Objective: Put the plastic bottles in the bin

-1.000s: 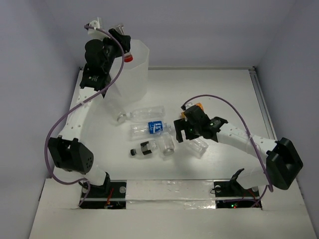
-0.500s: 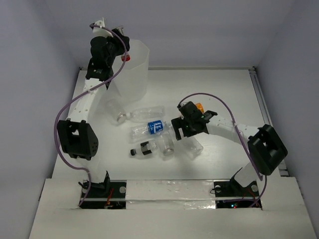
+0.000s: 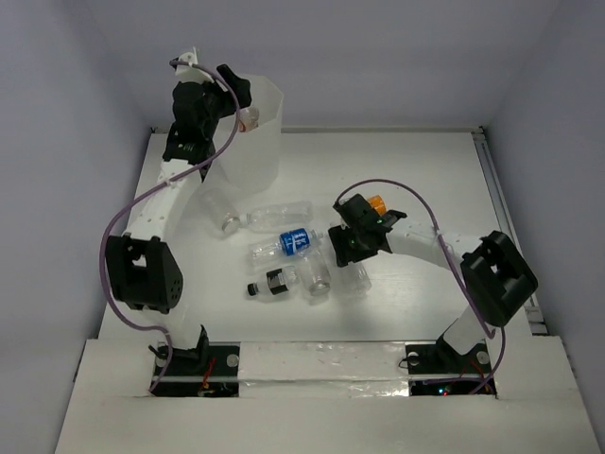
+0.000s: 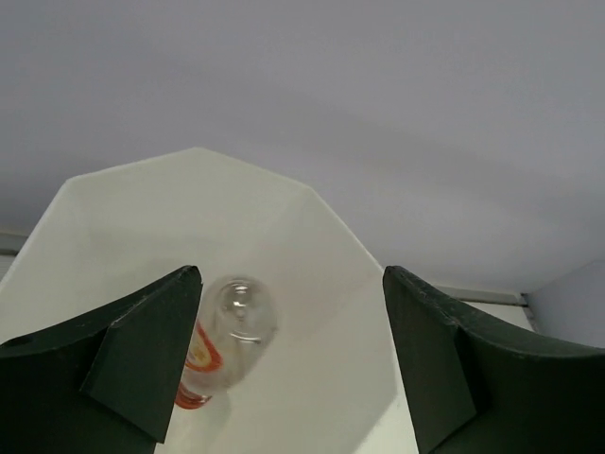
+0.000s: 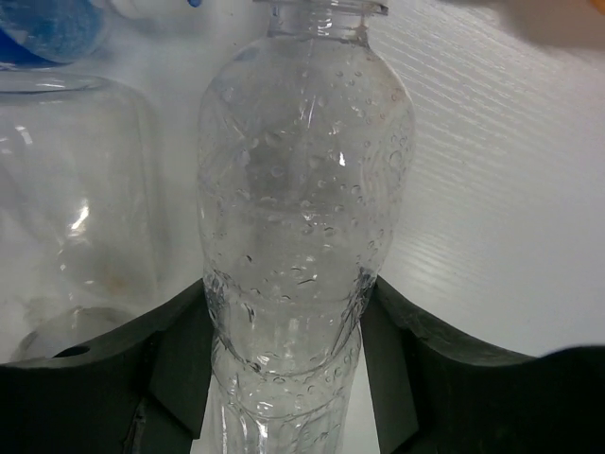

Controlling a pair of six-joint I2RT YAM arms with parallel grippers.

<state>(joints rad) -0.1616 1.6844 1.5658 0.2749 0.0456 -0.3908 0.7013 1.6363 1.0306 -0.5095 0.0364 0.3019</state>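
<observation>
A white table (image 3: 425, 180) is shown. On it, a clear bottle (image 5: 302, 218) is laid between the jaws of the right gripper (image 5: 288, 293). A wide clear bottle (image 3: 318, 277) and a blue-labelled bottle (image 3: 288, 243) are placed just left of them, and a small orange bottle (image 3: 376, 204) lies nearby on the far side. The bin (image 3: 248, 156) is stood below the jaws of the left gripper (image 4: 291, 284).

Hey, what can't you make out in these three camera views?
- Top view: the bottom of the bin, behind its wall and the left arm.
- Left wrist view: the lower end of the red-labelled bottle, covered by a finger of the left pincer.
- Right wrist view: the clear bottle runs off top and bottom edges; whether the right pincer presses it is unclear.
- Top view: print on the black-labelled bottle, too small.
</observation>
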